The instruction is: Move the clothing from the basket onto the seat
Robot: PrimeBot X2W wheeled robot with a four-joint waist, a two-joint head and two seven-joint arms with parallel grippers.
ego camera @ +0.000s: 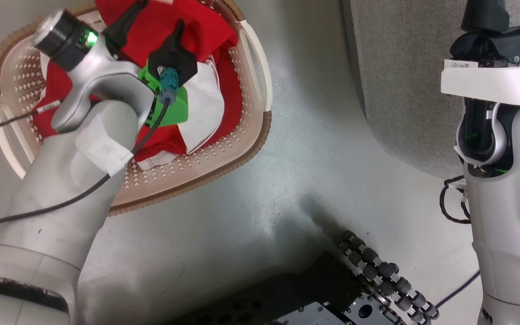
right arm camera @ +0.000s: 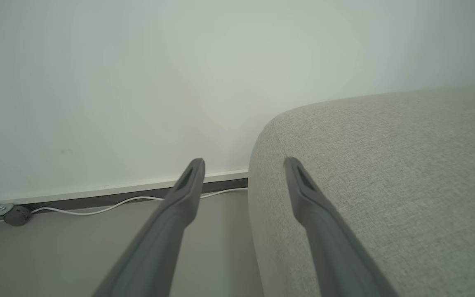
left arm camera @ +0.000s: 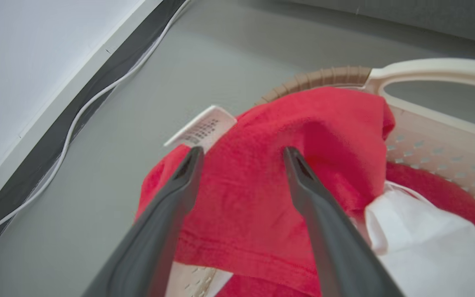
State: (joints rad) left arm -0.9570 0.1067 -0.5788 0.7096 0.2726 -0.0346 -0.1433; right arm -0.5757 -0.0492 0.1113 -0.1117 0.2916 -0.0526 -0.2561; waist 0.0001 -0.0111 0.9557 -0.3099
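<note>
The basket [ego camera: 242,149], cream with a brown rim, sits on the floor at the upper left of the head view. The clothing [ego camera: 210,31] lies heaped in it, red with white panels. My left gripper [ego camera: 163,13] reaches into the basket and stands open. In the left wrist view the left gripper [left arm camera: 242,152] has its fingers spread over a raised fold of the red clothing [left arm camera: 324,136], near a white label [left arm camera: 202,128]; whether they touch is unclear. The grey seat [ego camera: 404,81] is at the upper right. My right gripper [right arm camera: 243,163] hangs open and empty by the seat's [right arm camera: 386,165] rounded corner.
My own dark base with its roller wheels [ego camera: 377,266] fills the bottom middle of the head view. Grey floor [ego camera: 309,158] separates the basket from the seat. A white cable [left arm camera: 68,136] runs along the dark skirting of the wall beyond the basket.
</note>
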